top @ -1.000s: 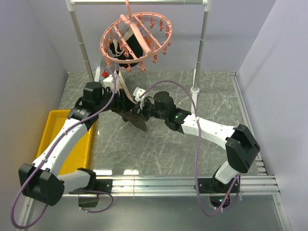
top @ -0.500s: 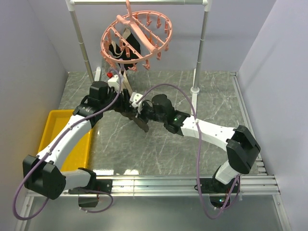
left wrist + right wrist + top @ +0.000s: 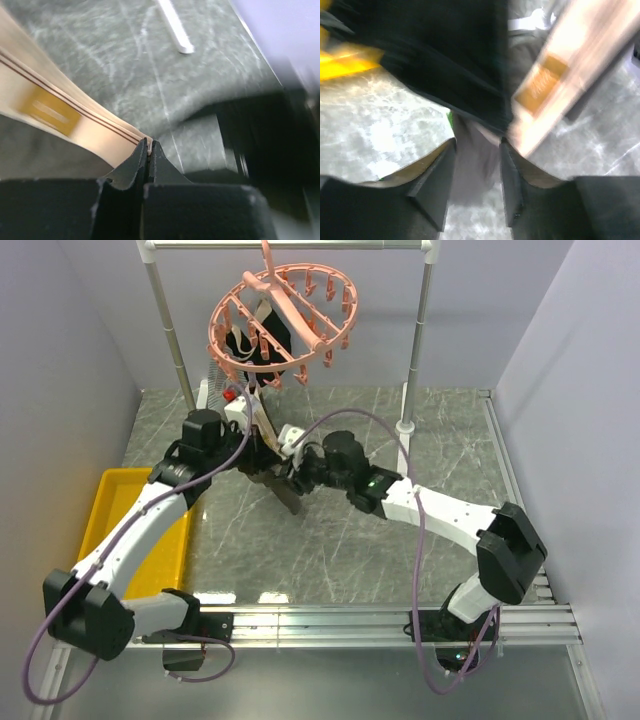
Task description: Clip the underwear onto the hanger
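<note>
**A:** At the left side, what is the left gripper (image 3: 150,145) doing?

**B:** Its fingers are pressed together on the tan waistband of the underwear (image 3: 288,495), which runs from the fingers toward the hanger (image 3: 292,311) on its rail (image 3: 300,245).

**A:** And the right gripper (image 3: 477,145)?

**B:** Its fingers are spread. Dark cloth lies in the gap, but it's too blurred to tell whether they touch it.

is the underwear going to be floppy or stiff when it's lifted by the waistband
Likely floppy: the underwear droops in a pointed fold below the grip. Probably light, since the left gripper holds it by a thin pinch on the waistband. The band looks flat and smooth, so it might slip.
</note>
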